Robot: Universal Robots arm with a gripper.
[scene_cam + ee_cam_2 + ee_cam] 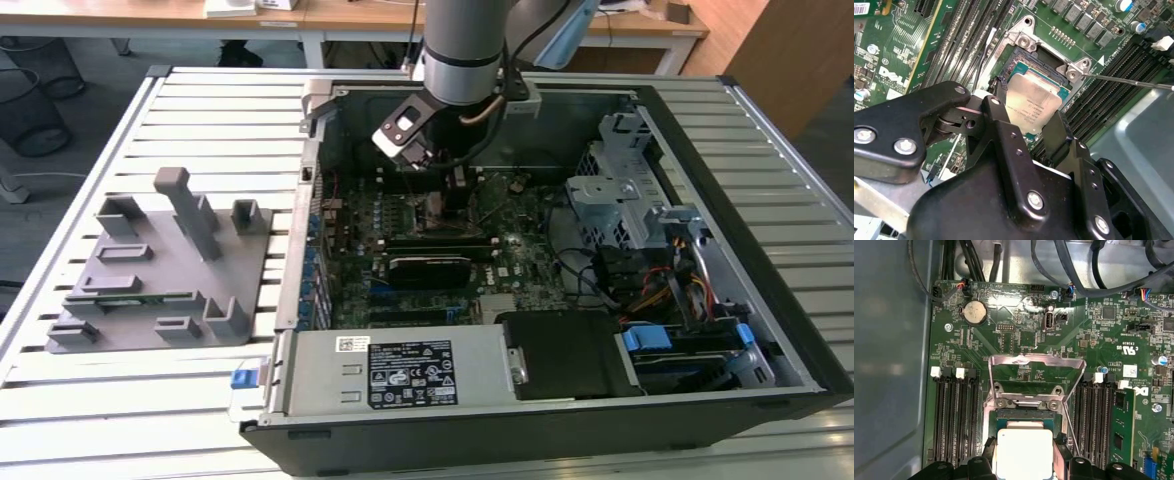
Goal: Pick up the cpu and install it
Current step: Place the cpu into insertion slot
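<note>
Cpu (1032, 100) sits in the open socket (1039, 62) in the second wrist view, pinched at opposite edges by the gripper (1029, 111), lies just below the raised metal frame (1036, 360) in the first wrist view, and in the exterior view the gripper reaches down inside the computer case (534, 430).

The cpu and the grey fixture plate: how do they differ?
The cpu is shiny metal and flat; the fixture plate is dull grey with upright posts. The cpu is over the socket inside the case; the fixture plate lies outside on the table. Both are greyish.
</note>
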